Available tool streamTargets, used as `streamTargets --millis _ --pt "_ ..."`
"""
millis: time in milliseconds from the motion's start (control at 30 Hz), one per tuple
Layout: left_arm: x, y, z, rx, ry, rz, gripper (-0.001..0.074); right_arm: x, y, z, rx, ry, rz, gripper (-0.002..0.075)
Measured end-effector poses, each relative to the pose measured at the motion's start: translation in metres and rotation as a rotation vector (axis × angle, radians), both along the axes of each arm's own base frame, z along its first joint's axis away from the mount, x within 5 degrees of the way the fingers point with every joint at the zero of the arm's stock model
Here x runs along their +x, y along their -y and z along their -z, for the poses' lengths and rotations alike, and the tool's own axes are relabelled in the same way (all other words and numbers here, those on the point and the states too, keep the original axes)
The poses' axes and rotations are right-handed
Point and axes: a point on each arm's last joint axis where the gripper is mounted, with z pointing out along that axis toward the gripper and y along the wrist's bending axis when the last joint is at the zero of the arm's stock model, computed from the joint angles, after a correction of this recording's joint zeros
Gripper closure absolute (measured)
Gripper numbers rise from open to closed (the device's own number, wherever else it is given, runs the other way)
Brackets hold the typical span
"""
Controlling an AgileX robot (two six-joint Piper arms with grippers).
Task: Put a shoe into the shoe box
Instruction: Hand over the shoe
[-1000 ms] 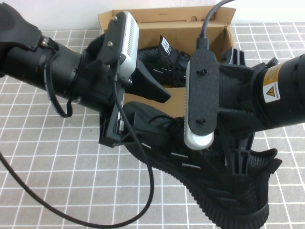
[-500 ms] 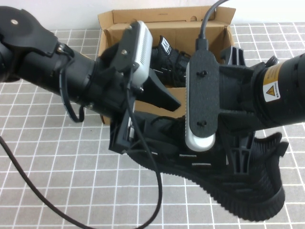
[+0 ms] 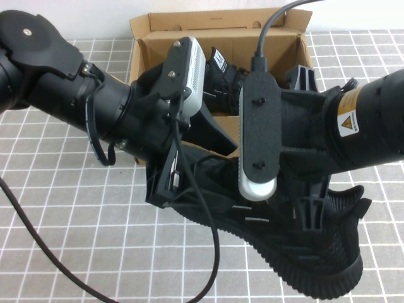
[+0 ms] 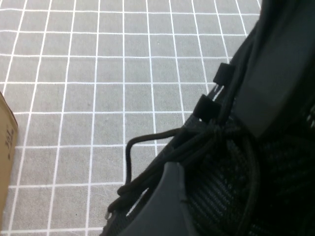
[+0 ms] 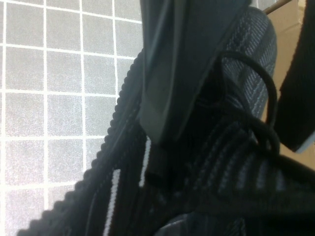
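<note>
here both arms hide most of the shoe (image 3: 297, 252), left claw (image 3: 173, 189) and right claw (image 3: 312, 208).

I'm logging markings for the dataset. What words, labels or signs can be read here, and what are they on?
Yellow warning triangle sticker, no legible words: on the right arm.
White logo on a tag, unreadable: on the other shoe inside the shoe box.
Small dark print, too blurred: on the box's edge in the left wrist view.

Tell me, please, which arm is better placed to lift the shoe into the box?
Neither alone, probably. The left gripper clamps the shoe near its laces and the right gripper grips its middle, just in front of the box, which already holds another shoe. The right sits nearer the shoe's centre.
</note>
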Motion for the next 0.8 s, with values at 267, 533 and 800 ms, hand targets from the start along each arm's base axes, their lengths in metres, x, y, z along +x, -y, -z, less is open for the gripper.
streamTargets --millis 267,533,800 --pt "0.005 0.003 0.008 0.006 -0.029 -0.001 0.0125 0.000 0.000 0.000 -0.007 0.009 -0.010 0.0731" --pt "0.005 0.004 0.007 -0.019 -0.033 0.001 0.0125 0.001 0.000 -0.001 -0.003 0.023 -0.014 0.0731" --pt "0.001 0.011 0.008 -0.018 -0.017 0.033 0.0196 0.002 0.001 -0.001 -0.002 0.025 -0.010 0.0731"
